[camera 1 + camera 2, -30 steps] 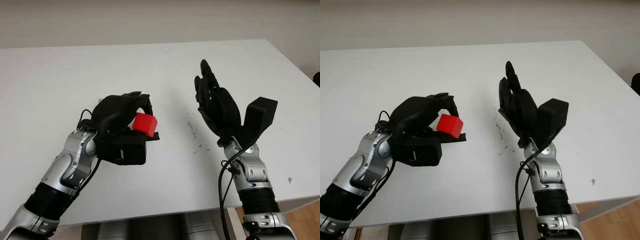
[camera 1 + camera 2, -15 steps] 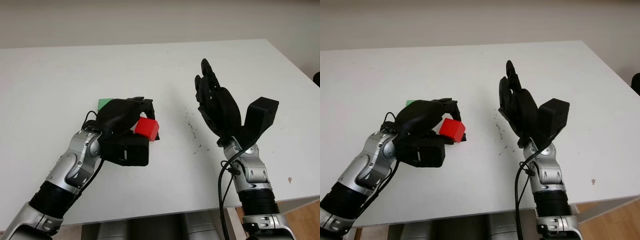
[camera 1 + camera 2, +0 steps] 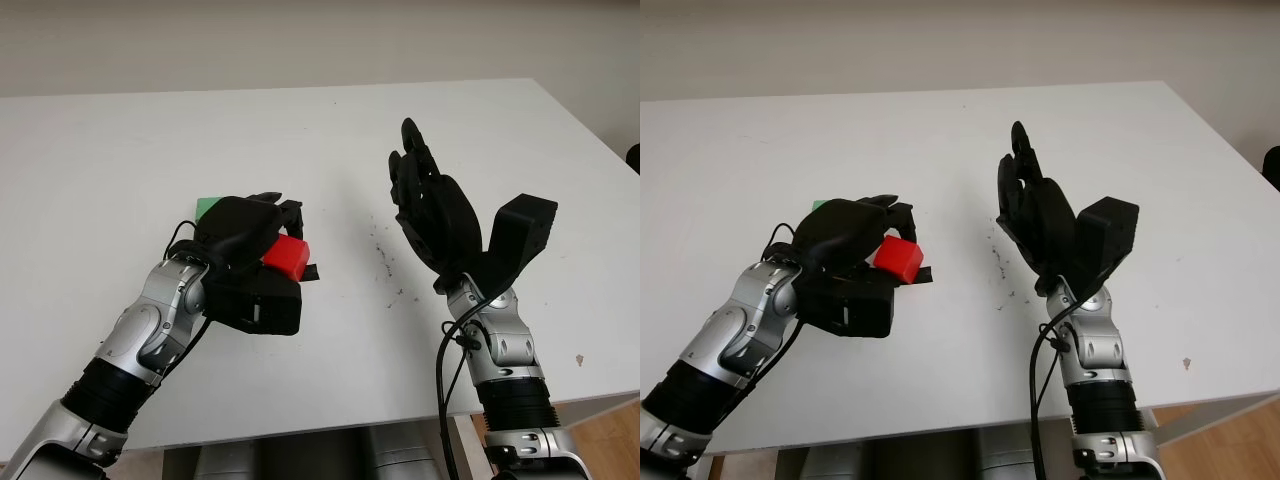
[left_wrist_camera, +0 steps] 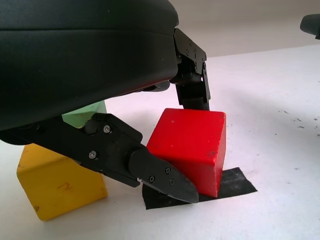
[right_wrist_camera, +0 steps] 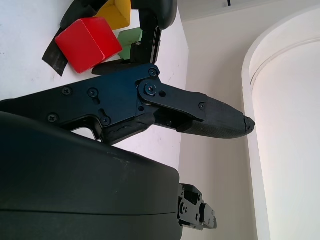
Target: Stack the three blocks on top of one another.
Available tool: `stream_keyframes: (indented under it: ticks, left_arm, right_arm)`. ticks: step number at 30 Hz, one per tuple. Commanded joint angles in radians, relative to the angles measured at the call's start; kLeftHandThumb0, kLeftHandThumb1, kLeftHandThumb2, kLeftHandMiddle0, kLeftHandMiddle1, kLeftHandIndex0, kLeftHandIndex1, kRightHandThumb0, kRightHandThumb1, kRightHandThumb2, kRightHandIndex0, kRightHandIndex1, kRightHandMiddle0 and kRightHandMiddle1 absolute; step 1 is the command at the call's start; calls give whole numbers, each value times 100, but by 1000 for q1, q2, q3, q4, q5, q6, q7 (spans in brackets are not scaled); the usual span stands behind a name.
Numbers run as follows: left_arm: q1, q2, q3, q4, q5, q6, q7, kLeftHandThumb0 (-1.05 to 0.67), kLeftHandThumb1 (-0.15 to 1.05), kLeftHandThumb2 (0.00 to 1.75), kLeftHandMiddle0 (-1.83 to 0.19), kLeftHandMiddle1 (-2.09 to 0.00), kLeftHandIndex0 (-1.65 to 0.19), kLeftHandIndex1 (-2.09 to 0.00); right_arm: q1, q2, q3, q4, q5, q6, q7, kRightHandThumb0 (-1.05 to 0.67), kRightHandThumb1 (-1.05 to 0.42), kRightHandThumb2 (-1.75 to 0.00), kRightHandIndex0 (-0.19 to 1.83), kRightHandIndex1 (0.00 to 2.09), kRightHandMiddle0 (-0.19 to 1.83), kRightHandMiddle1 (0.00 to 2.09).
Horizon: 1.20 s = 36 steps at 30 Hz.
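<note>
My left hand (image 3: 281,227) is shut on the red block (image 3: 287,255), one finger (image 4: 192,75) on its far side and another (image 4: 155,172) under its near edge. The block hangs tilted just over a black tape mark (image 4: 227,182) on the white table (image 3: 120,150); I cannot tell whether it touches the tape. The green block (image 3: 208,207) peeks out behind the hand. The yellow block (image 4: 60,182) stands on the table beside the red one, with the green block (image 4: 86,112) behind it. My right hand (image 3: 425,200) is open, raised above the table's right half.
Small dark specks (image 3: 385,262) mark the table between the two hands. The table's front edge (image 3: 330,420) runs close to both forearms. A pale wall (image 3: 300,40) stands behind the far edge.
My left hand has come down and drawn back a little with the red block, uncovering the green block behind it. The right hand has not moved.
</note>
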Motion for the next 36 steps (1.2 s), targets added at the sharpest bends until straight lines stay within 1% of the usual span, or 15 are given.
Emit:
stream_keyframes:
  ticks: [1, 3, 4, 5, 7, 8, 9, 12, 19, 23, 27, 29, 32, 34, 36]
  left_arm:
    - [-23, 6, -9, 2, 3, -1, -5, -41, 101, 6, -21, -4, -37, -135]
    - [-23, 5, -9, 5, 4, -4, 1, -50, 101, 6, -18, -4, -34, -123]
    - [-23, 4, -9, 7, 5, -6, 4, -54, 102, 5, -15, -4, -34, -106]
    - [-22, 4, -9, 7, 5, -7, 5, -58, 102, 5, -10, -5, -35, -78]
    - [-22, 2, -9, 10, 3, -10, 9, -62, 102, 5, -6, -5, -40, -41]
    - [-23, 1, -9, 11, 1, -11, 9, -63, 103, 5, -4, -5, -42, -28]
    - [-23, -2, -7, 12, -6, -13, 7, -64, 103, 6, -3, -5, -42, -22]
    - [-24, -4, -3, 15, -19, -17, 1, -64, 104, 6, 0, -4, -40, -15]
    - [-24, -1, 3, 10, -60, -21, -26, -64, 105, 7, 1, -5, -41, -10]
    - [-19, 3, 10, -13, -89, -21, -49, -67, 105, 13, 2, -5, -39, -7]
    - [-9, 3, 28, -64, -111, -20, -45, -76, 105, 22, 7, -4, -22, -1]
    - [-5, -2, 39, -98, -113, 4, -49, -78, 105, 25, 9, -4, -15, -1]
    - [13, -22, 86, -164, -120, 19, 36, -79, 105, 25, 3, -7, -9, -2]
    - [26, -31, 122, -213, -93, 37, 119, -79, 105, 24, -2, -8, -12, -4]
    - [41, -33, 155, -276, -56, 76, 164, -79, 105, 22, -1, -7, -16, -7]
  right_arm:
    - [-4, -4, -1, -15, -1, -5, 3, -76, -105, -69, -19, 0, -19, 0]
    - [-5, -4, -1, -14, 0, -5, 4, -76, -105, -69, -19, 0, -19, 0]
    - [-5, -3, -1, -15, 1, -4, 5, -76, -105, -69, -19, 0, -19, 0]
    - [-5, -3, -2, -15, 1, -3, 4, -76, -105, -69, -19, 0, -19, 0]
    - [-5, -1, -4, -11, 3, -8, 4, -76, -105, -69, -19, 0, -19, 0]
    - [-5, 0, -4, -10, 3, -9, 4, -76, -105, -69, -19, 0, -19, 0]
    - [-5, -1, -4, -11, 1, -9, 3, -76, -105, -69, -19, 0, -19, 0]
    - [-5, -2, -3, -12, -1, -6, 0, -76, -105, -70, -19, 0, -19, 0]
    - [-7, 0, -4, -10, 2, -4, -1, -76, -105, -69, -19, 0, -19, 0]
    - [-6, 1, -3, -10, 2, -2, 0, -76, -105, -69, -19, 0, -19, 0]
    - [-5, 2, -3, -12, 3, -1, 0, -76, -105, -69, -19, 0, -19, 0]
    - [-3, 2, -3, -12, 3, -3, 0, -76, -105, -70, -19, 0, -19, 0]
    - [2, 1, -3, -15, 2, -6, 1, -75, -105, -70, -19, 0, -19, 0]
    - [3, 2, -3, -20, 1, -1, -3, -75, -105, -70, -19, 0, -19, 0]
    - [3, 1, -1, -23, 0, 4, -6, -75, -105, -70, -19, 0, -19, 0]
